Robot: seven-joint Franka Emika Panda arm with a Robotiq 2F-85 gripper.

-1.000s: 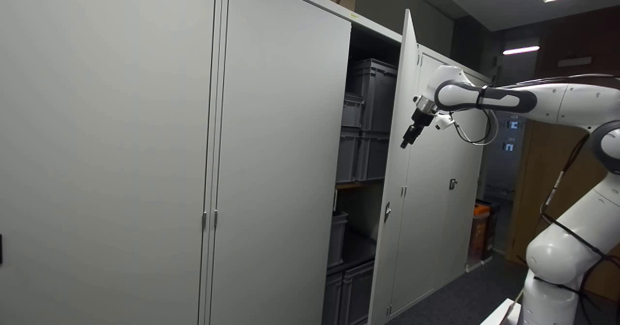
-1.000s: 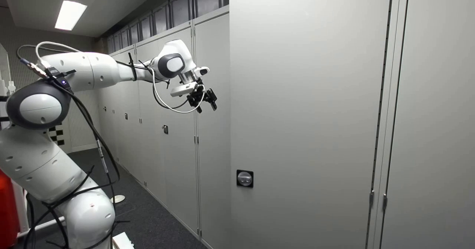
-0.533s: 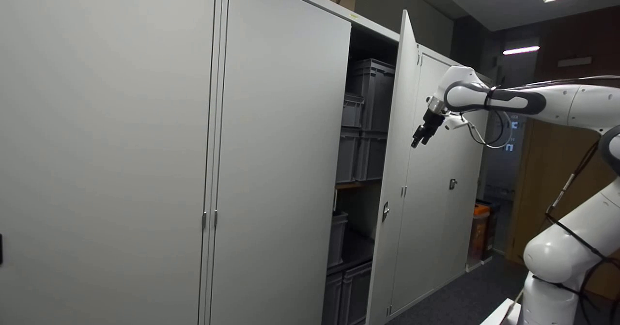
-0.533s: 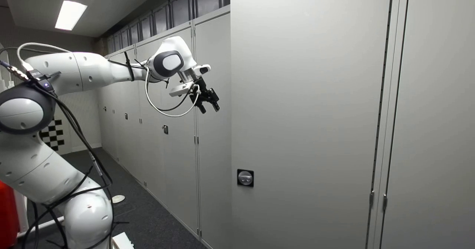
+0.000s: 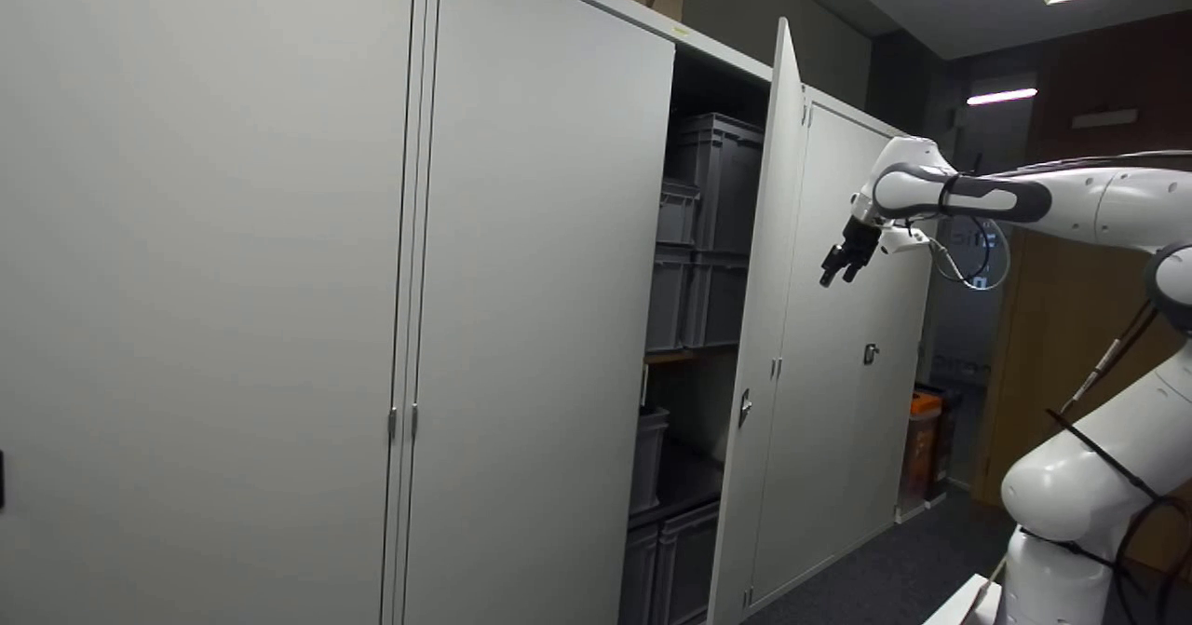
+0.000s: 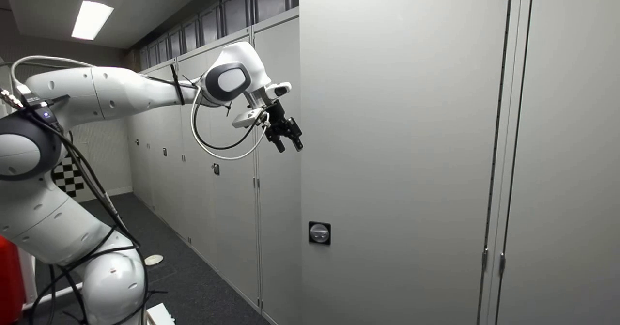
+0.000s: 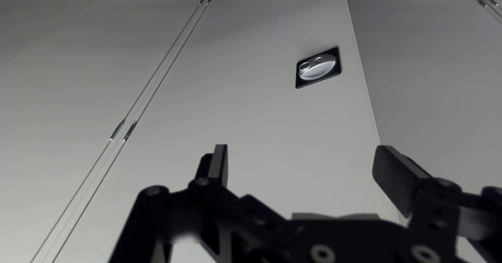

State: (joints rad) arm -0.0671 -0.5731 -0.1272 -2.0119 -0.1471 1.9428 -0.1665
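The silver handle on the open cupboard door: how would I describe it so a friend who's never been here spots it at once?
Along the tall grey cupboards, find the one door standing open, with grey crates visible inside. Near that door's free edge sits a rounded silver handle on a black square plate. The other handles in view are on closed doors.
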